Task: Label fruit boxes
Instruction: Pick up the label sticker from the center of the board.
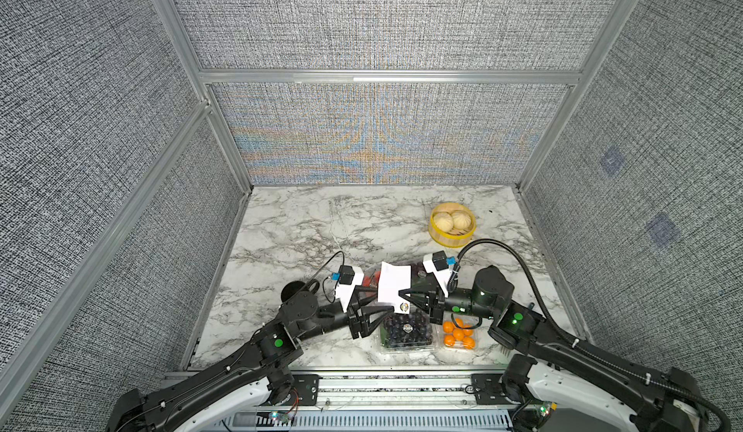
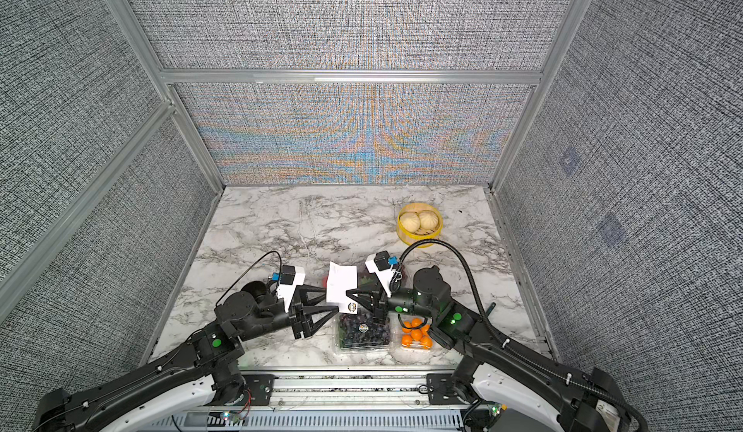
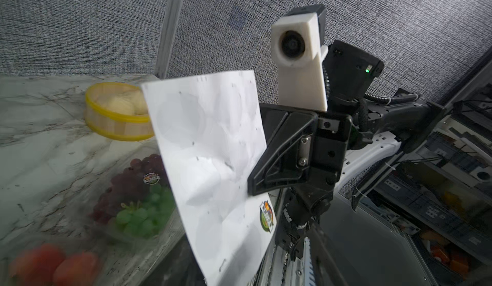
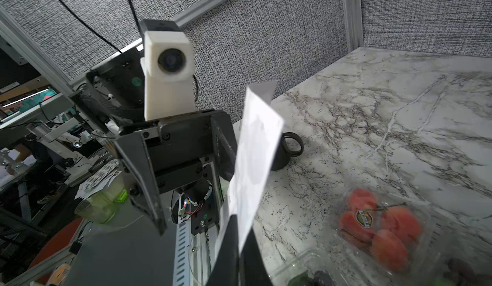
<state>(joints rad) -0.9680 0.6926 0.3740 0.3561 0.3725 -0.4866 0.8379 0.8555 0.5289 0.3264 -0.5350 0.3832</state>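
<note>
**Sticker sheet up over the boxes, one arm gripping**

Right gripper (image 1: 402, 294) is pinched tight on the 3 o'clock edge of the white sticker sheet (image 1: 392, 281), which is raised above the marble table (image 1: 301, 225). One round sticker (image 1: 403, 307) shows at the sheet's 6 o'clock corner.

Left gripper (image 1: 384, 299) comes in from 9 o'clock, fingers spread apart and holding nothing (tips reach the sheet's edge; contact can't be told).

Dark-grape box (image 1: 406, 331) sits at 6 o'clock of the sheet, near the table's front edge. Orange box (image 1: 458, 335) is just beside it at 3 o'clock.

Red-fruit box (image 4: 378, 223) and purple-and-green grape box (image 3: 138, 204) lie toward 12 o'clock, mostly hidden from above by the sheet and grippers.

Steamer (image 1: 452, 225) is at 1 o'clock, well apart. Black mug (image 4: 287, 151) is at 9 o'clock, by the left arm.
</note>
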